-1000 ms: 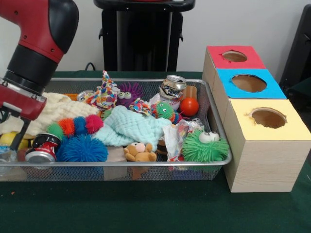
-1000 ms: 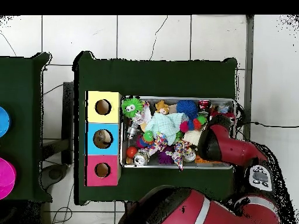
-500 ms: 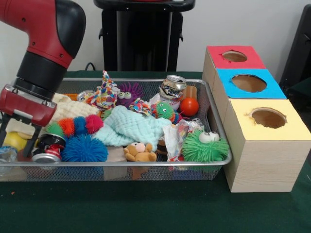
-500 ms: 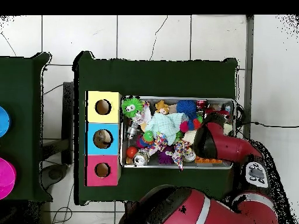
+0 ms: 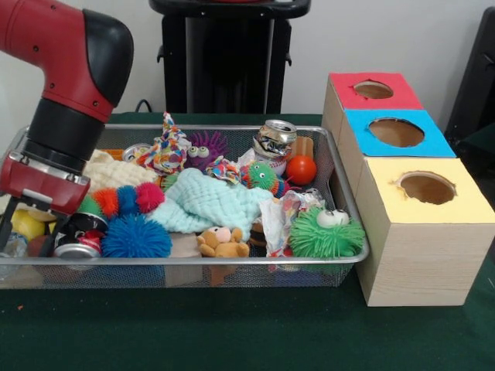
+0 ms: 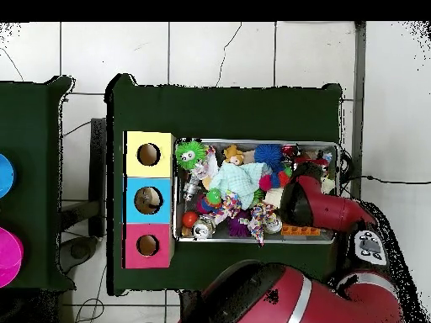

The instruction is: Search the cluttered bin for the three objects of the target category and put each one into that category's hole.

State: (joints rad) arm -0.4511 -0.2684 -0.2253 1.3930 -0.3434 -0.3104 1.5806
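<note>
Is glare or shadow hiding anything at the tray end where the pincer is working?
Front view: even light, only small highlights on the crushed can; the red arm's wrist, not shadow, screens part of the mesh tray's left end, with the pincer open below it. Overhead view: no glare; the arm covers part of that end and part of the pincer.

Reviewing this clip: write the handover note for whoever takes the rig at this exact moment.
Gripper: down inside the wire mesh bin at the end farthest from the boxes, fingers spread beside a red drink can; it holds nothing that I can see.
Bottles: one clear, crinkled piece shows at the bin's corner by the gripper, probably a bottle; the other two are not visible, likely buried.
Red-faced hole: on the box farthest from the camera; contents cannot be seen.
Done: no delivery visible.
Left: find, lift and drop all three.
</note>
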